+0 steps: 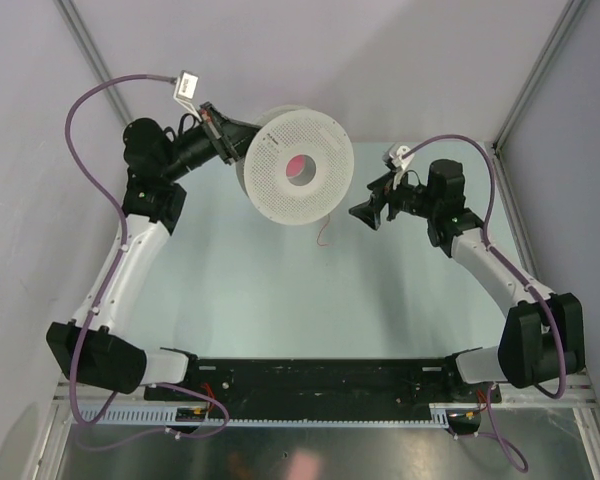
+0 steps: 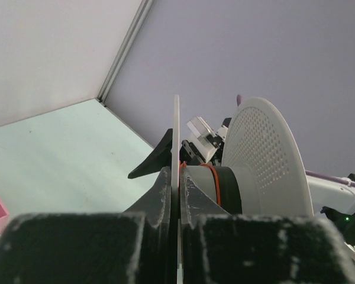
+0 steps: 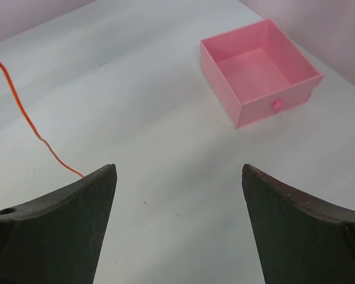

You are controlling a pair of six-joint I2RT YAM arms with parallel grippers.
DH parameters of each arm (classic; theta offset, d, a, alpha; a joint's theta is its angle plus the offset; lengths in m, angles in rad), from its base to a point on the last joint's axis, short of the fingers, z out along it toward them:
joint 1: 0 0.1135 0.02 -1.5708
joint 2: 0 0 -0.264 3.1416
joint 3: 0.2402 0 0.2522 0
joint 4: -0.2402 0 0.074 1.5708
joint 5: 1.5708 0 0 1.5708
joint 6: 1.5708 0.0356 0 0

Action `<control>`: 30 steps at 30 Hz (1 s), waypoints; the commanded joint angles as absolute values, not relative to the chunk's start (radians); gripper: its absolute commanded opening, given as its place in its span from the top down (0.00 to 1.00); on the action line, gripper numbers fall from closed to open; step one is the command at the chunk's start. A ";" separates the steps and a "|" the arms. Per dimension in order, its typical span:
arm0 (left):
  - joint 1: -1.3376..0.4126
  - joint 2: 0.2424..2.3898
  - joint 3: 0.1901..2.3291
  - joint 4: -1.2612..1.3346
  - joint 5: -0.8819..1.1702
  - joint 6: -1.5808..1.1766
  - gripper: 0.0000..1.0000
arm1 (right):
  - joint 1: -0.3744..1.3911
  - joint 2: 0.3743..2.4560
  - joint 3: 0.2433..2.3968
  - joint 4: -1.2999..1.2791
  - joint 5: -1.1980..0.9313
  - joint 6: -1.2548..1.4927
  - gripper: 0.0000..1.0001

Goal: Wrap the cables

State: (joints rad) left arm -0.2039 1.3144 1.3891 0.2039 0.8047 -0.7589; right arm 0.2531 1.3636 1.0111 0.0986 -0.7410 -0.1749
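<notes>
Hair-thin wire (image 3: 25, 115) looks limp and light, trailing off spool (image 1: 298, 166). The left gripper (image 2: 178, 183) clamps the flange. The right gripper (image 3: 177, 171) is wide open; best pinch the loose tail at its 9 o'clock.

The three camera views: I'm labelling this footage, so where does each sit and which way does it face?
Top external: above and behind the bases, looking down on the table; both arms show, left jaws holding a white spool.
Left wrist: on the left wrist, looking along the left jaws, shut on the spool's edge.
Right wrist: looking down between the open right jaws at the orange wire and a pink box.
Shared: top and left wrist both show the spool.
</notes>
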 commanded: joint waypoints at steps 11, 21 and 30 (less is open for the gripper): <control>-0.196 1.294 1.424 0.303 0.709 -0.902 1.00 | 0.383 1.356 0.901 0.237 -0.865 -0.372 0.17; -0.196 1.281 1.418 0.313 0.705 -0.890 1.00 | 0.433 1.374 0.877 0.290 -0.866 -0.394 0.45; -0.188 1.281 1.411 0.314 0.681 -0.901 1.00 | 0.460 1.374 0.875 0.252 -0.874 -0.426 0.70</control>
